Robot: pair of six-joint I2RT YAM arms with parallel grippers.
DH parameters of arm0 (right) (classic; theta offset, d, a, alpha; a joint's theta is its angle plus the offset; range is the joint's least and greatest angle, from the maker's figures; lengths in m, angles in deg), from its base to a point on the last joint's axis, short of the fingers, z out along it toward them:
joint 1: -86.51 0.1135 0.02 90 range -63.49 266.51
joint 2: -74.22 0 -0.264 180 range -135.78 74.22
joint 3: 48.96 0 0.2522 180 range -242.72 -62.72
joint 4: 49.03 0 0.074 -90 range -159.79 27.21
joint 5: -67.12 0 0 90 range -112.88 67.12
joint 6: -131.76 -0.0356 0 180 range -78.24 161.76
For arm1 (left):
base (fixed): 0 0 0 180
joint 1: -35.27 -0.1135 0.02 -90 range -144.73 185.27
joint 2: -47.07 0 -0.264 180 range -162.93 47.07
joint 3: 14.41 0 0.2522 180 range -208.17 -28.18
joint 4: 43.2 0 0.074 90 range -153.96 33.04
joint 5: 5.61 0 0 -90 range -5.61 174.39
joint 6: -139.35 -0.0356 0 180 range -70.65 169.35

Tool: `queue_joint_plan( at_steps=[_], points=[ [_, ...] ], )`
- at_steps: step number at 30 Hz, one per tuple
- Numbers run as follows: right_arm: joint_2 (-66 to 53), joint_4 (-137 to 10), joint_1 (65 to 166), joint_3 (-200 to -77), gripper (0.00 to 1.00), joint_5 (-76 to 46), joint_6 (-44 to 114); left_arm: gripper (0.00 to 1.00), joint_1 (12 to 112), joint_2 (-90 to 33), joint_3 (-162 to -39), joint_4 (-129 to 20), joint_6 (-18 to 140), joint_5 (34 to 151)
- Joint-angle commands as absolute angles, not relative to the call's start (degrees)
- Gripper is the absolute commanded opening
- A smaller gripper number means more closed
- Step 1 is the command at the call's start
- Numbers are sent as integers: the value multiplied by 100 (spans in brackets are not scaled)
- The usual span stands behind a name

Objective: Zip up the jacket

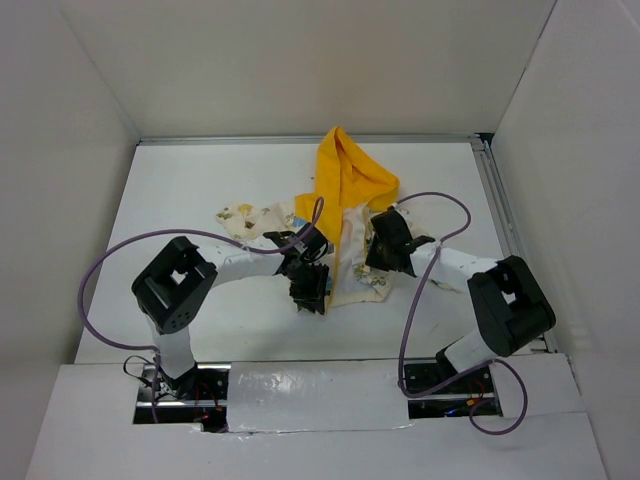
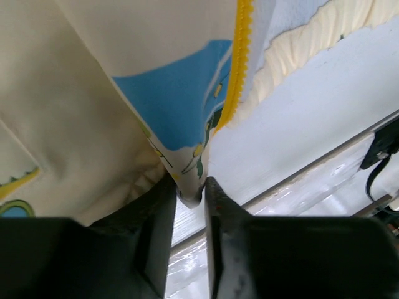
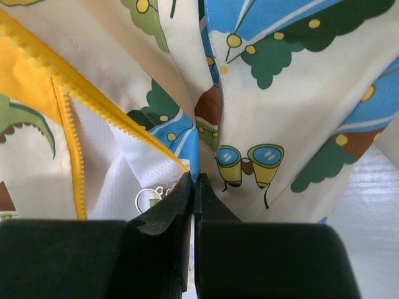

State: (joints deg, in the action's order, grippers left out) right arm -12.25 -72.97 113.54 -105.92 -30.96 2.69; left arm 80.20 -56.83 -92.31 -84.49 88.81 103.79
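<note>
Left gripper (image 2: 190, 190) fingers pinch a folded bottom corner of the jacket (image 1: 350, 225), just beside its yellow zipper strip (image 2: 240, 56). Right gripper (image 3: 193, 184) is clamped on a printed fold. The jacket lies crumpled mid-table between both arms, yellow hood (image 1: 345, 175) toward the far edge of the white table (image 1: 200, 190).
</note>
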Motion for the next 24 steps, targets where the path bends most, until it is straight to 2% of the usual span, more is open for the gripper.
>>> queue_joint_plan(
  at_steps=[1, 4, 6, 7, 14, 18, 24],
  points=[
    [-875, -7149, 11437, -10447, 0, -3176, 282, 34, 8044, -5796, -9401, -8535, 8943, 10346],
    [-682, -7035, 11499, -10315, 0, -2992, 405, 23, 8044, -5796, -9348, -8394, 9030, 10434],
    [-515, -6869, 11534, -10149, 0, -2851, 597, 2, 8044, -5788, -9383, -8289, 9066, 10496],
    [-305, -6746, 11560, -10105, 0, -2781, 660, 0, 8044, -5753, -9400, -8262, 9153, 10531],
    [1198, -5912, 11596, -9289, 0, -1868, 1160, 0, 8044, -4954, -9576, -7823, 9119, 10628],
    [2321, -5638, 11561, -9059, 0, -1401, 1319, 0, 8036, -4287, -9804, -7875, 9188, 10373],
    [3387, -5664, 11508, -9006, 0, -1182, 1144, 0, 7913, -3424, -9832, -7332, 9329, 10197]
  ],
)
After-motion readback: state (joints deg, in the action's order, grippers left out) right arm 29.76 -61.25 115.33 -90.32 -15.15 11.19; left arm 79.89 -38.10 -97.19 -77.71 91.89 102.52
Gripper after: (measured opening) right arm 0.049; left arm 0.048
